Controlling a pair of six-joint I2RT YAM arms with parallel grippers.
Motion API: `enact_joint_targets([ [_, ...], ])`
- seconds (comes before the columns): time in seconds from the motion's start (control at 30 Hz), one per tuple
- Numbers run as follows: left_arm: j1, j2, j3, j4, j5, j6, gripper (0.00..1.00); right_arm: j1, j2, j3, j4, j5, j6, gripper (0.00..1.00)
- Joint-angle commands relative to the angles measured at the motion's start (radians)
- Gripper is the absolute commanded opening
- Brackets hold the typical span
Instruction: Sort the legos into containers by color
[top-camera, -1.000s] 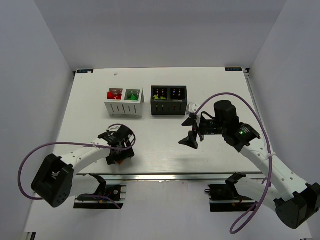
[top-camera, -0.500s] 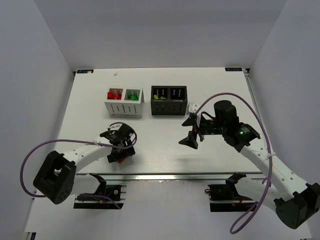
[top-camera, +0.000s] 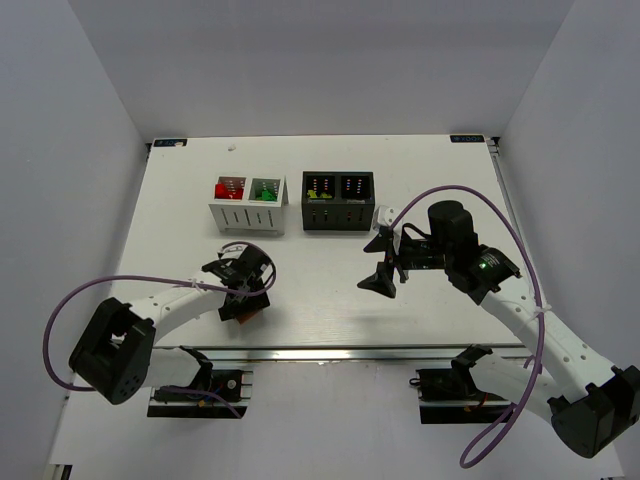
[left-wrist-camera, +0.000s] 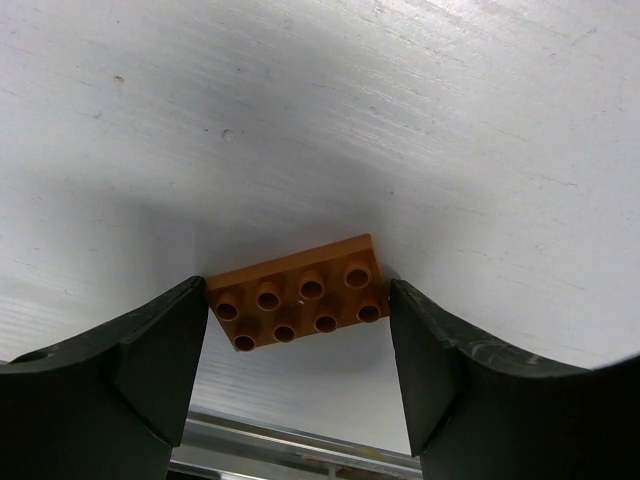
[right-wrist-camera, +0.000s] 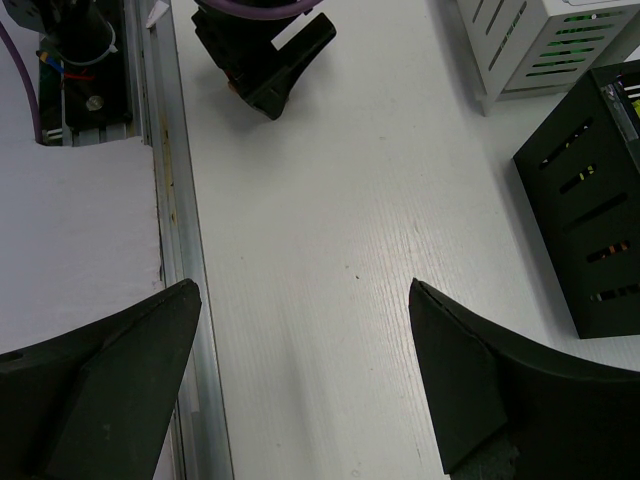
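A brown-orange lego lies flat, studs up, near the table's front edge. My left gripper is low over it, and its two fingers press against the brick's short ends. From above, that gripper covers most of the brick. My right gripper hangs open over bare table in front of the black container, with nothing between its fingers. The white container holds red legos in its left compartment and green legos in its right. A yellow-green lego shows in the black container's left compartment.
An aluminium rail runs along the table's near edge, just in front of the left gripper. Purple cables loop from both arms. Grey walls enclose the table on three sides. The right wrist view shows the black container and the white container.
The left gripper has shifted slightly toward the table's middle and its jaws have narrowed onto the brown-orange lego. The right arm has not moved.
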Motion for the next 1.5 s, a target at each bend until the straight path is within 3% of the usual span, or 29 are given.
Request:
enact_joint_targets([
  [0.0, -0.002, -0.014, 0.005, -0.023, -0.017, 0.012, 0.72, 0.004, -0.013, -0.002, 0.033, -0.004, 0.006, 0.89],
  [0.37, -0.002, -0.103, 0.043, -0.025, 0.092, 0.076, 0.44, 0.002, -0.013, -0.002, 0.036, -0.004, 0.004, 0.89],
  [0.67, -0.024, -0.117, 0.13, -0.011, 0.168, 0.148, 0.37, 0.002, -0.018, 0.002, 0.036, 0.005, 0.002, 0.89],
  [1.0, -0.088, 0.048, 0.514, 0.022, 0.185, 0.242, 0.37, 0.001, -0.079, 0.008, 0.033, 0.048, 0.002, 0.89],
  [1.23, -0.126, 0.324, 0.829, 0.067, 0.222, 0.35, 0.37, -0.001, -0.191, -0.006, 0.059, 0.161, 0.01, 0.89],
  [1.47, -0.157, 0.618, 1.239, 0.058, 0.182, 0.449, 0.37, -0.001, -0.266, -0.041, 0.079, 0.2, 0.018, 0.89],
])
